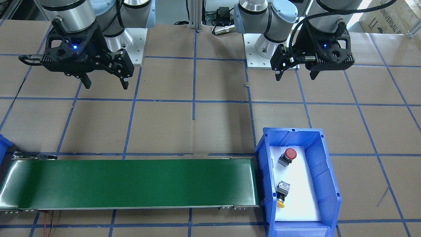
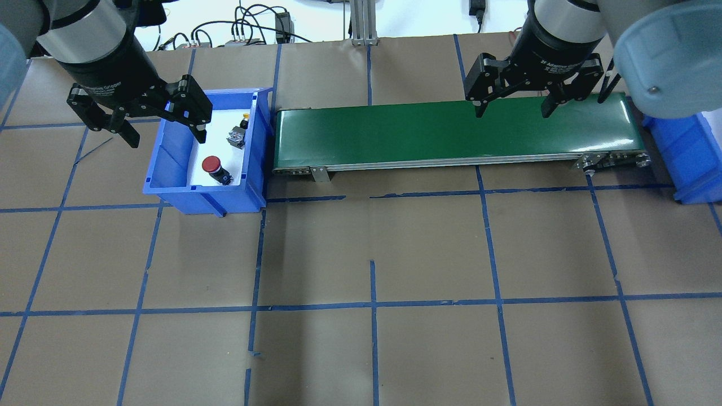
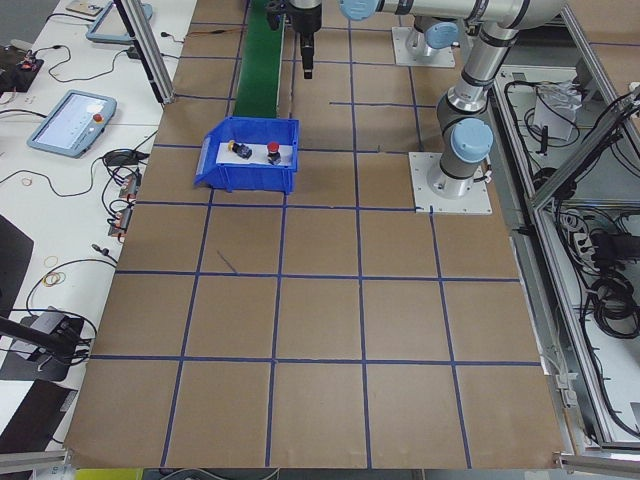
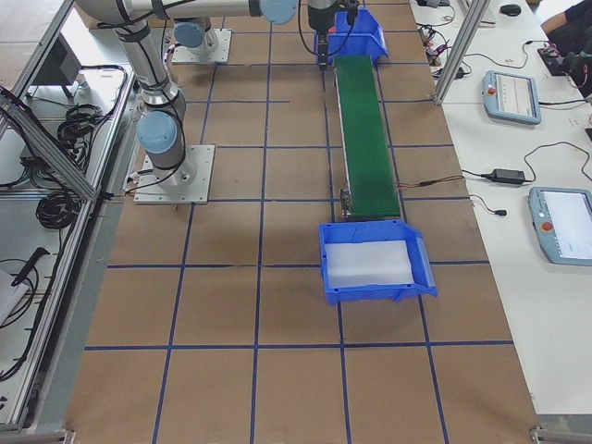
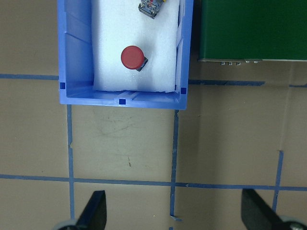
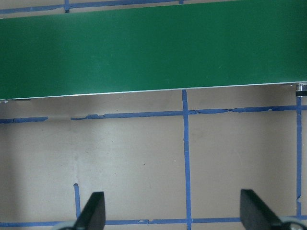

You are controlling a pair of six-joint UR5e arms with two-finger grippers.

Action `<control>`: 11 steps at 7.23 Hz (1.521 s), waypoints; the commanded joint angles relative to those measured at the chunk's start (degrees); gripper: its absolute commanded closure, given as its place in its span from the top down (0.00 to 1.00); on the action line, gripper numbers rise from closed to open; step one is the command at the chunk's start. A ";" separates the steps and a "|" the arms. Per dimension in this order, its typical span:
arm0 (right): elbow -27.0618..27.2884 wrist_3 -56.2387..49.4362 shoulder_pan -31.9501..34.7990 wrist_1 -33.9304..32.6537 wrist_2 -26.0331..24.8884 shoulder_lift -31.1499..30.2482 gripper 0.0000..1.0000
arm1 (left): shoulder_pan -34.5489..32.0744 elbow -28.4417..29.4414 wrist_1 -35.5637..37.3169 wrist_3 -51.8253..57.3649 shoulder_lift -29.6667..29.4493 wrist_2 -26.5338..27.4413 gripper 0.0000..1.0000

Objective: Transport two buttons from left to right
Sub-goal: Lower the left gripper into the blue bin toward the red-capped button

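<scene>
Currently the red button (image 1: 289,154) is seen on the white foam liner (image 1: 304,200) of a blue bin (image 1: 330,184), which is set against the left end of a green conveyor belt (image 1: 131,182). Its cap is turned roughly upward. The yellow button (image 1: 282,194) is laid on its side in the same bin, apart from the red one and farther from the robot. The left gripper (image 1: 296,77) is held above the table on the robot's side of the bin, jaws spread wide, nothing gripped. The right gripper (image 1: 106,86) is held above the table beside the belt's right half, jaws likewise spread and unloaded. A second blue bin (image 4: 375,262) is placed at the belt's right end
</scene>
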 commanded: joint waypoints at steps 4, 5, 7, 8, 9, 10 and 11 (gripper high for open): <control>0.00 0.05 0.08 0.05 -0.03 0.00 1.00 | -0.35 -0.15 0.35 0.30 0.35 -0.21 1.00; 0.00 0.05 -0.35 0.05 -0.03 0.00 1.00 | 0.87 -0.07 1.22 0.30 0.35 -0.21 1.00; 0.00 0.05 -0.09 0.05 -0.03 0.00 1.00 | 5.96 1.24 7.72 4.74 -7.25 -0.56 1.00; 0.00 -0.04 -0.26 0.05 -0.03 0.00 1.00 | 6.06 1.60 9.39 7.92 -10.69 -0.56 1.00; 0.00 0.05 0.00 0.05 -0.03 0.00 1.00 | 6.06 0.04 14.98 8.21 -13.51 -4.04 1.00; 0.00 0.05 -0.09 0.05 -0.03 0.00 1.00 | 6.06 0.20 19.12 8.21 -17.97 -5.82 1.00; 0.00 0.05 0.08 -0.04 -0.03 0.00 1.00 | 6.06 -0.50 21.60 10.74 -19.93 -5.40 1.00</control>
